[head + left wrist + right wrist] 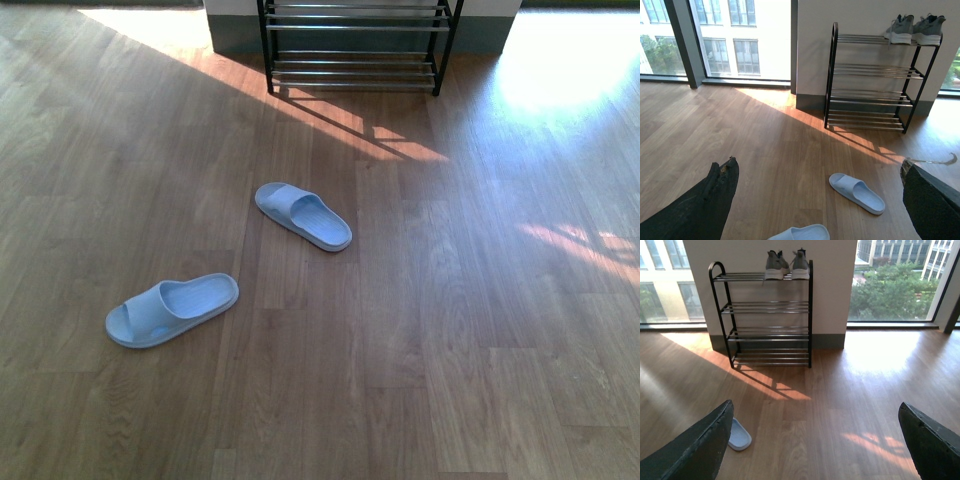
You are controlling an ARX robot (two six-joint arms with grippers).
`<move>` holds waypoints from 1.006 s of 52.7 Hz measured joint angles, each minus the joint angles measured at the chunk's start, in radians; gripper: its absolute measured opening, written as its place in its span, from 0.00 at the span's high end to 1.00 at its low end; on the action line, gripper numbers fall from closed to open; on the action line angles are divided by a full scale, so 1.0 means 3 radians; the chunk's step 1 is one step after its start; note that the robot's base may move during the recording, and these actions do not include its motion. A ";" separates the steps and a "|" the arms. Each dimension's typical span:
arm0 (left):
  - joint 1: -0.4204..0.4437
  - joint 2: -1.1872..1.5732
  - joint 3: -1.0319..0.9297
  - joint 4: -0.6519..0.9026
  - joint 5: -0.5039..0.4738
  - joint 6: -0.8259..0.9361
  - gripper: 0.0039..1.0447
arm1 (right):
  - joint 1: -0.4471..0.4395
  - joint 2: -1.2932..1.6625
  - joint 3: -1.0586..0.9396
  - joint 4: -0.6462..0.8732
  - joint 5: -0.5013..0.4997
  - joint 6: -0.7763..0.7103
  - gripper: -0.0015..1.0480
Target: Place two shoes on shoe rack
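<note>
The two shoes, grey sneakers with white soles (914, 30), stand side by side on the top shelf of the shoe rack (867, 102), at one end, toes to the wall. The right wrist view shows the same pair (787, 265) on the black-framed rack (770, 332). In the front view only the rack's lowest shelves (355, 72) show, at the far wall. My left gripper (818, 165) is open above the floor, holding nothing. My right gripper (817, 407) is also open and empty. Neither arm shows in the front view.
Two light blue slippers lie on the wooden floor in front of the rack: one (303, 215) in the middle, one (172, 308) nearer and to the left. Tall windows flank the wall behind the rack. Sun patches fall on the floor.
</note>
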State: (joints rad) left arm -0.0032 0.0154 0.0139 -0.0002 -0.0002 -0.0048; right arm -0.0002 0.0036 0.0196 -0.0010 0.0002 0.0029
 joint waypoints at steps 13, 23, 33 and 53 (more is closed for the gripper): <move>0.0000 0.0000 0.0000 0.0000 0.0000 0.0001 0.09 | 0.0000 0.0000 0.0000 -0.0001 -0.0001 0.0000 0.09; 0.0000 0.0000 0.0000 0.0000 0.0000 0.0000 0.09 | 0.0000 0.0000 0.0000 -0.0001 -0.0001 -0.0001 0.09; 0.0000 0.0000 0.0000 0.0000 0.0000 0.0001 0.09 | 0.0000 0.0000 0.0000 -0.0001 -0.0001 0.0000 0.09; 0.0000 0.0000 0.0000 0.0000 -0.0001 0.0000 0.09 | 0.0000 0.0000 0.0000 -0.0001 -0.0005 -0.0001 0.09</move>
State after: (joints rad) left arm -0.0032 0.0154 0.0139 -0.0002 -0.0006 -0.0048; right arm -0.0002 0.0036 0.0196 -0.0013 -0.0013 0.0025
